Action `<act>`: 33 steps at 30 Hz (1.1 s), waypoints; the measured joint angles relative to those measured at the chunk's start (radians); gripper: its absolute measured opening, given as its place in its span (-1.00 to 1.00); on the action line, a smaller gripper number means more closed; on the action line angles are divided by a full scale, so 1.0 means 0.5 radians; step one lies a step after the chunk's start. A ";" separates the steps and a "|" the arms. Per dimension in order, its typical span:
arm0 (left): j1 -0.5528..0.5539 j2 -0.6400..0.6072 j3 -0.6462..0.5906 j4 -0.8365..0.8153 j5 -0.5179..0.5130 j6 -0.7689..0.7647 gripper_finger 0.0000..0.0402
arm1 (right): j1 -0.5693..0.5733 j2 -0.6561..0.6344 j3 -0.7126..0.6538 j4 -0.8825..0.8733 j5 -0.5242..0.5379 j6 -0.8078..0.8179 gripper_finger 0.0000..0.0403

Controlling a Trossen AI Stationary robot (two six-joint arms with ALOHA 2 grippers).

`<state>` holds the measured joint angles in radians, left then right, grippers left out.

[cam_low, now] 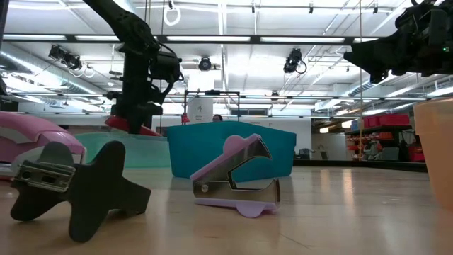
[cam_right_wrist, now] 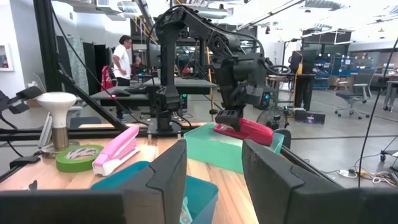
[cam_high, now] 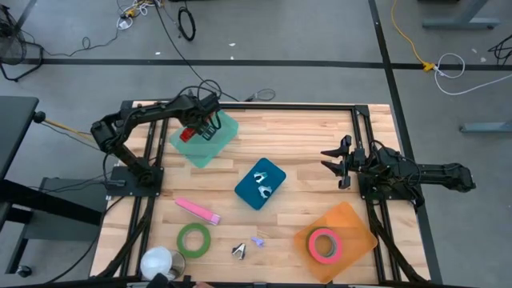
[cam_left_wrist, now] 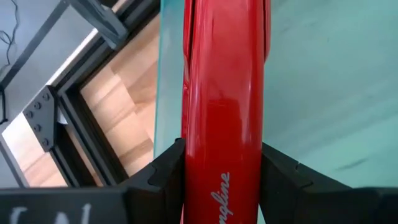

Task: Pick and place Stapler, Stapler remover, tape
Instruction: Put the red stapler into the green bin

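Note:
My left gripper (cam_high: 202,128) is shut on a red stapler (cam_left_wrist: 224,124) over the mint-green tray (cam_high: 218,142) at the table's far left. In the right wrist view the red stapler (cam_right_wrist: 247,130) shows just above the green tray (cam_right_wrist: 224,149). A pink stapler (cam_high: 198,210) and a green tape roll (cam_high: 194,239) lie flat on the wood near the front left. A pink tape roll (cam_high: 324,244) lies on the orange tray (cam_high: 352,224). Two staple removers (cam_high: 240,250) (cam_high: 258,239) lie near the front edge. My right gripper (cam_high: 340,162) waits open at the right, with nothing between its fingers. My left gripper pinches the red stapler's two long sides (cam_left_wrist: 189,180) between its two fingers (cam_left_wrist: 163,180), toward one end of it. The fingers come steeply from above. The stapler slants over the green tray; whether its lower end touches the tray, I cannot tell.
A blue bin (cam_high: 260,182) with staple removers inside stands mid-table. A white object (cam_high: 158,262) sits at the front left corner. Black frame rails (cam_high: 240,106) run along the table's edges. Bare wood lies between the blue bin and my right arm.

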<state>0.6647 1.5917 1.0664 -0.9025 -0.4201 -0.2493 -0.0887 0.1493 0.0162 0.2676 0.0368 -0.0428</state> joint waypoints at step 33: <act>-0.031 -0.091 0.000 -0.119 0.284 -0.103 -0.19 | 0.000 -0.001 0.000 0.000 0.000 0.000 -0.23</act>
<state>0.6491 1.5463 1.0664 -0.9622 -0.2783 -0.3006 -0.0887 0.1490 0.0162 0.2676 0.0368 -0.0426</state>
